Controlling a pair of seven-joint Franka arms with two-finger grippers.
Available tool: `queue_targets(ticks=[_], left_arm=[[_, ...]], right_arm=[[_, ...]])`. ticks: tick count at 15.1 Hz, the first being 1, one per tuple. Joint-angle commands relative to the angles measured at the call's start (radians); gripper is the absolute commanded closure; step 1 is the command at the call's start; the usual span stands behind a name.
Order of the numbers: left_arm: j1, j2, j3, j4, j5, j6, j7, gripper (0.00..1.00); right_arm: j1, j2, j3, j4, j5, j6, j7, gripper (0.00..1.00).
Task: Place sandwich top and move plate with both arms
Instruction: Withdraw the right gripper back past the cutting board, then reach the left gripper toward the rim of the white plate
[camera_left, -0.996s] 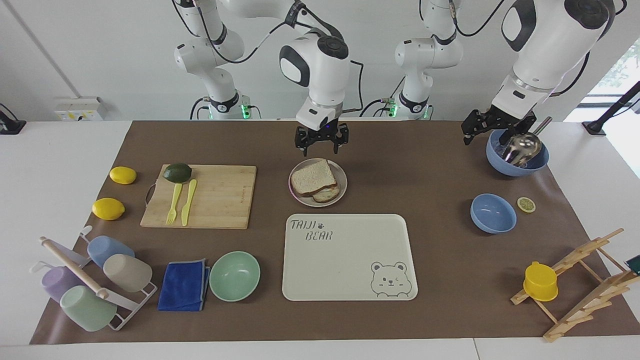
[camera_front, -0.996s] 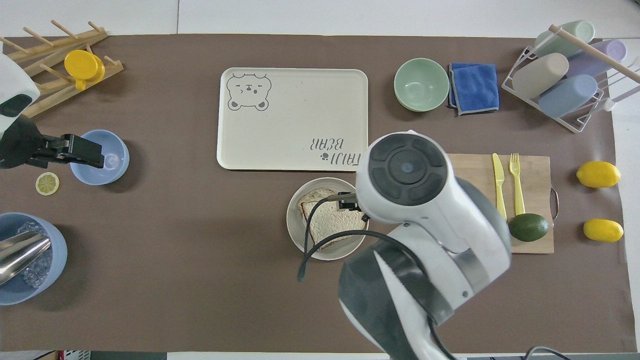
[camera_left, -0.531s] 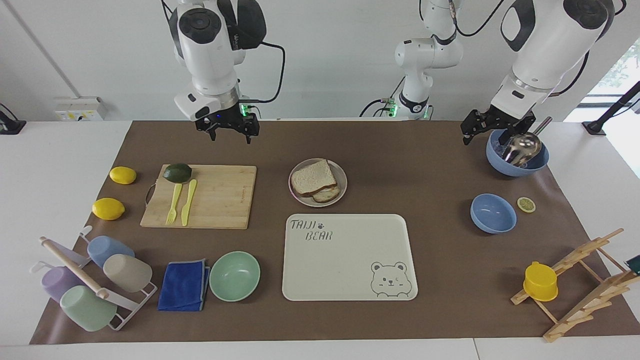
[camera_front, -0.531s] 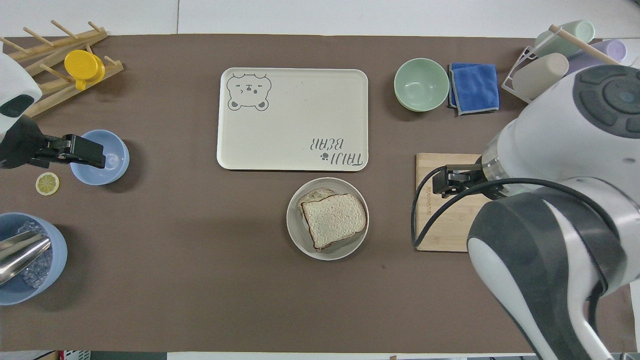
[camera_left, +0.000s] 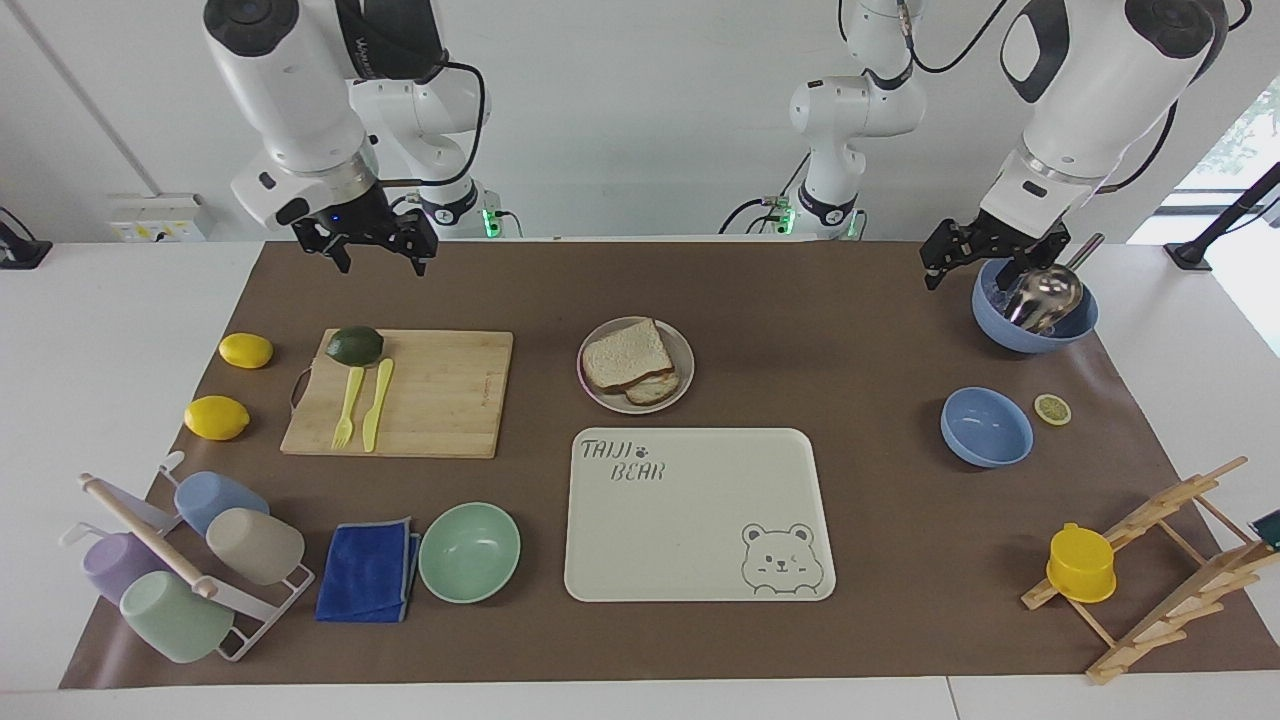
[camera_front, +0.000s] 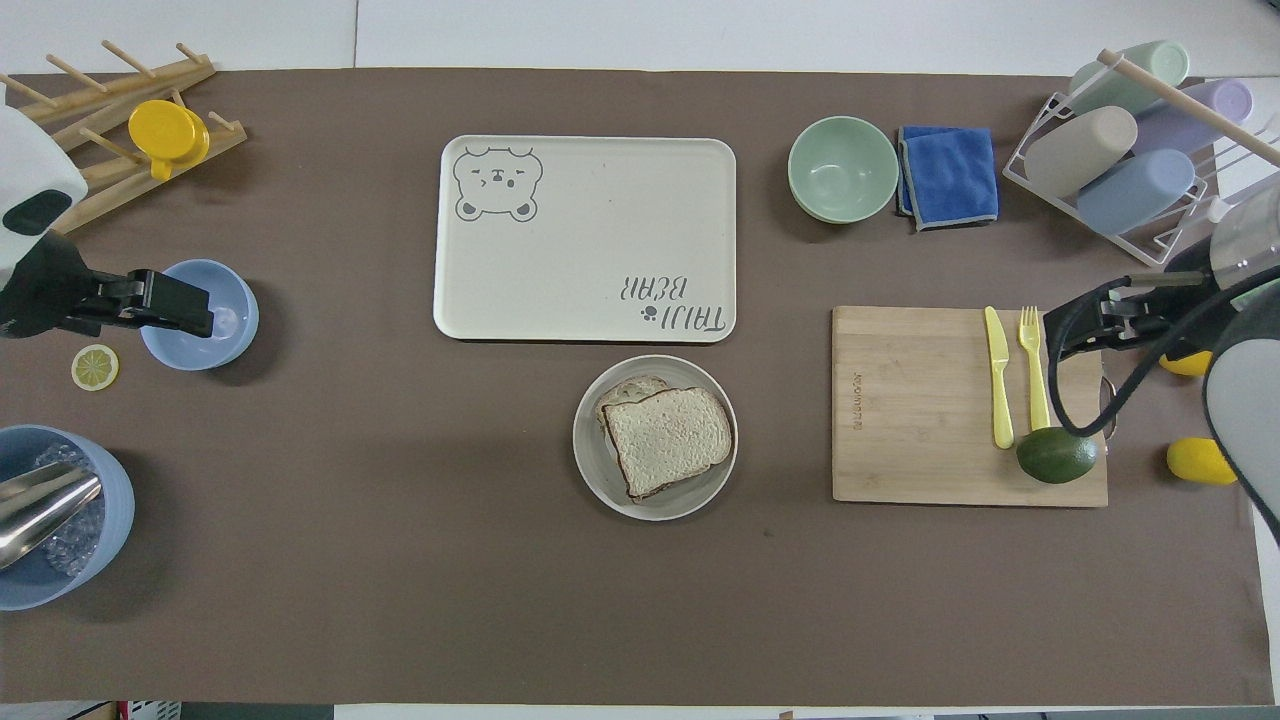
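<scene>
The sandwich top (camera_left: 625, 352) (camera_front: 668, 440) is a light bread slice with a brown crust. It lies flat on another slice on the small round plate (camera_left: 684, 352) (camera_front: 598, 472), mid-table. My right gripper (camera_left: 378, 258) (camera_front: 1065, 335) hangs open and empty in the air over the cutting board's end toward the right arm, well away from the plate. My left gripper (camera_left: 970, 272) (camera_front: 195, 310) waits open and empty, raised over the blue bowls at the left arm's end.
A cream bear tray (camera_left: 700, 540) lies farther from the robots than the plate. A cutting board (camera_left: 440, 395) carries an avocado (camera_left: 355, 345), a yellow fork and a knife. There are also lemons, a mint bowl (camera_left: 470, 552), a blue cloth, a cup rack, two blue bowls and a wooden rack.
The right arm has swung away from above the plate to its own end of the table, uncovering the bread. The left arm has not moved.
</scene>
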Motion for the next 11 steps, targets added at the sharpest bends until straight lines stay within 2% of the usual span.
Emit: queue_targets(ticks=[1, 3, 7, 9, 11], left_arm=[[0.0, -0.032, -0.001, -0.03, 0.005, -0.016, 0.002, 0.0], [-0.002, -0.033, -0.004, -0.041, 0.005, -0.008, 0.002, 0.0], [-0.048, -0.067, -0.007, -0.131, 0.002, 0.078, 0.001, 0.0], [-0.077, -0.061, -0.007, -0.147, -0.006, 0.089, -0.001, 0.0], [-0.1, -0.061, -0.007, -0.196, -0.041, 0.151, -0.02, 0.0]], right_arm=[[-0.023, 0.034, 0.01, 0.045, -0.012, -0.022, -0.054, 0.0], [-0.023, 0.034, 0.006, 0.042, -0.005, -0.025, -0.054, 0.0], [-0.023, 0.023, 0.003, 0.037, -0.005, -0.068, -0.097, 0.0], [-0.02, 0.019, 0.016, 0.037, -0.007, -0.083, -0.091, 0.0], [-0.02, 0.02, 0.037, 0.038, -0.007, -0.08, -0.09, 0.0]])
